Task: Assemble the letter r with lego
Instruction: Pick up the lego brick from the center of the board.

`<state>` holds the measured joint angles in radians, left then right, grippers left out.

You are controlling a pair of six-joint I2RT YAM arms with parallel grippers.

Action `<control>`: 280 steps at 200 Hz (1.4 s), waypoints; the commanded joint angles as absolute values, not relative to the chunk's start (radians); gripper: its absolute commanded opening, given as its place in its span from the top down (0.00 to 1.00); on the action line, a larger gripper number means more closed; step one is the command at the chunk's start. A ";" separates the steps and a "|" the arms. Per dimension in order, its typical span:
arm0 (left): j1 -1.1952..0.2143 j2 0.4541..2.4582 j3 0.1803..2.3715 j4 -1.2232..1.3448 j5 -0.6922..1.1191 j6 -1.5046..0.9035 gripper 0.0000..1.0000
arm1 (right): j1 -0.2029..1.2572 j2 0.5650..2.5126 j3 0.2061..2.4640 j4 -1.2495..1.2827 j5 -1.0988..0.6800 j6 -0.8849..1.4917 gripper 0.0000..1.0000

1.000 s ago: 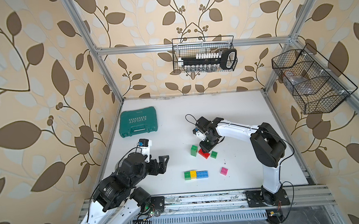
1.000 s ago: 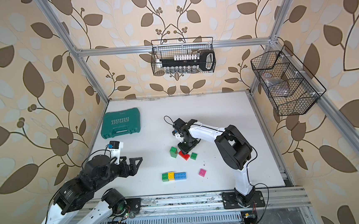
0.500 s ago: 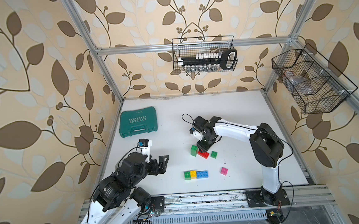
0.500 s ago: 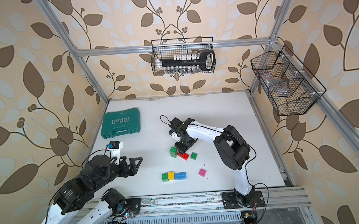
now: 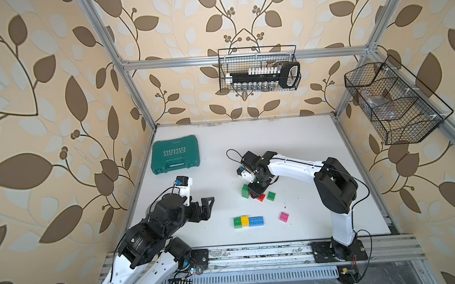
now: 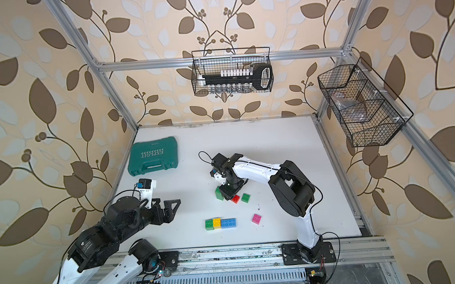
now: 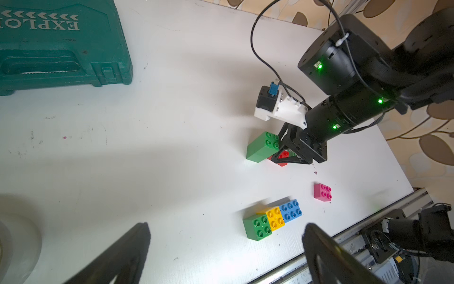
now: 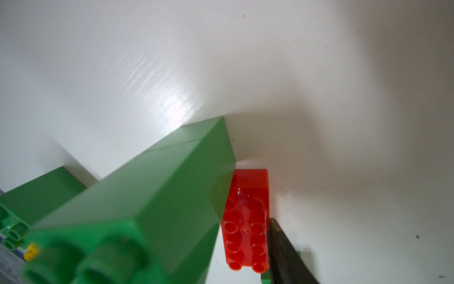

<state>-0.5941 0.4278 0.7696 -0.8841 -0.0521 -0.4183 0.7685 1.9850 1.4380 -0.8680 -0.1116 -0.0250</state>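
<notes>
Picking a red brick point(image 5: 262, 198) for the letter r.
In a top view, the right gripper point(image 5: 258, 194) straddles the red brick; the three-brick row point(image 5: 248, 221) lies at six o'clock. Left wrist view: the left gripper point(image 7: 226, 228) gapes, empty. Right wrist view: one finger point(image 8: 285, 253) touches the red brick, but whether it is clamped cannot be told. The next move likely calls for easing away from the tall green brick point(image 8: 147, 196) and closing on the red one.

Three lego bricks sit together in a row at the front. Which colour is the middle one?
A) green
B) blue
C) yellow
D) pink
C: in a top view the yellow brick sits between the green brick and the blue brick.
</notes>
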 commanded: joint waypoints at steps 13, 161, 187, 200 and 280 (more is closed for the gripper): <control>-0.585 0.430 0.767 -0.846 -0.048 -0.399 0.01 | 0.771 2.022 1.427 -0.859 -0.087 -0.039 0.56; -0.586 0.430 0.767 -0.845 -0.048 -0.399 0.01 | 0.778 2.062 1.447 -0.871 -0.056 0.002 0.58; -0.586 0.430 0.767 -0.845 -0.048 -0.398 0.01 | 0.779 2.063 1.447 -0.871 -0.032 0.006 0.60; -0.585 0.430 0.767 -0.845 -0.048 -0.398 0.01 | 0.779 2.063 1.452 -0.876 -0.021 0.004 0.61; -0.586 0.428 0.767 -0.845 -0.046 -0.398 0.01 | 0.754 2.012 1.475 -0.915 0.032 -0.009 1.00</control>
<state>-0.5941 0.4278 0.7696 -0.8841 -0.0521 -0.4183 0.7712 2.0384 1.4479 -0.8776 0.0048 -0.0086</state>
